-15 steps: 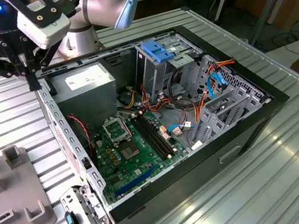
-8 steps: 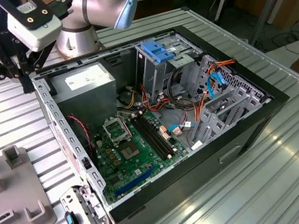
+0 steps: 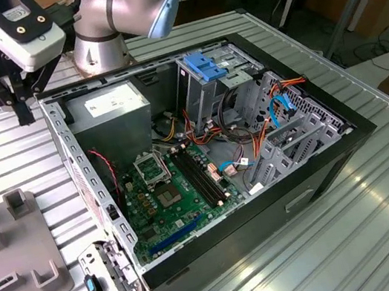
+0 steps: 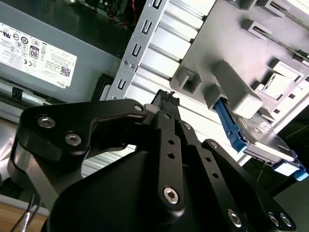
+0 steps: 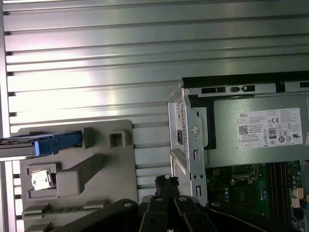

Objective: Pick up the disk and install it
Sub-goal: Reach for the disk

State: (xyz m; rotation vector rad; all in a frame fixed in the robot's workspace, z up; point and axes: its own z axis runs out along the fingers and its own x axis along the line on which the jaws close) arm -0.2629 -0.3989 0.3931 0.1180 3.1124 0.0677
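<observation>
Flat grey metal disk in its bright blue plastic rail (image 5: 53, 143) cut short by the first wrist view's edge. In the second wrist view, one end hidden behind a pale grey plastic fixture block (image 4: 236, 96). Flat grey fixture plate (image 3: 19, 259) cropped at the exterior view's left, silver robot arm (image 3: 119, 15) at its top edge.

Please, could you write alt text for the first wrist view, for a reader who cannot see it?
The gripper, fingers closed and empty, hangs above a ribbed metal table, between a grey holder and an open computer case. The disk, with its blue rail, rests at the holder's edge.
</observation>
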